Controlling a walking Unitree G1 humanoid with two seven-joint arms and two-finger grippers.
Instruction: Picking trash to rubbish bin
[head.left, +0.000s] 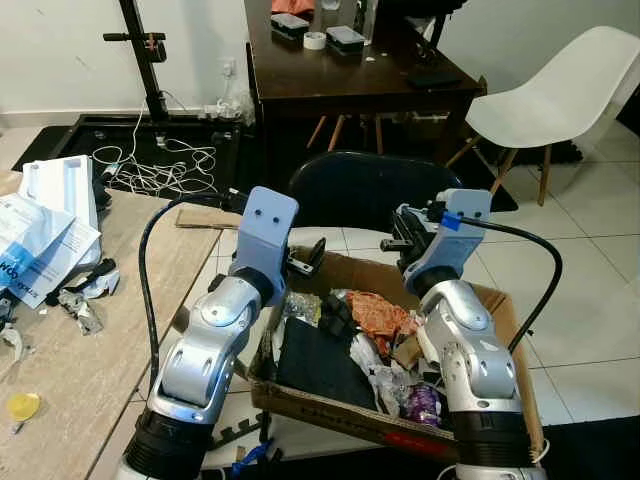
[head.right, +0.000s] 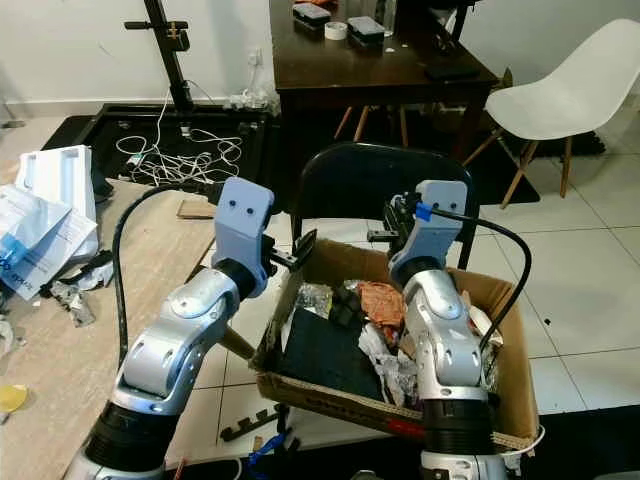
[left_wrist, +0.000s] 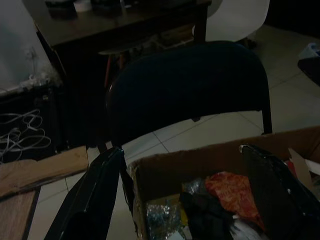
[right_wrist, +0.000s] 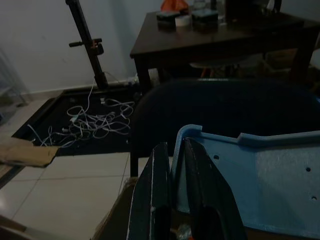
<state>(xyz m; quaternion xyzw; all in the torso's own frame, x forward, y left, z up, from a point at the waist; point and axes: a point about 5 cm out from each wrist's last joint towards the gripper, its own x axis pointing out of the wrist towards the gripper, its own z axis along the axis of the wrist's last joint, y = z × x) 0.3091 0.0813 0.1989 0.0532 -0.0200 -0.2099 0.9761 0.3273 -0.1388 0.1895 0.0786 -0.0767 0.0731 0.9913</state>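
Left eye view: you are hovering the left gripper (head.left: 305, 258), fingers spread and empty, over the cardboard box (head.left: 300, 405) of trash; the right gripper (right_wrist: 172, 192), fingers closed on a light blue plastic piece, is waiting alongside.

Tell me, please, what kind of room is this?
Probably a home living or dining room used for work: a dark wooden table with a white chair beside it on a tiled floor, and a box of trash standing before the robot.

The cardboard box (head.left: 505, 315) is partly covered by both arms; a white chair (head.left: 560, 95) at two o'clock is cropped.
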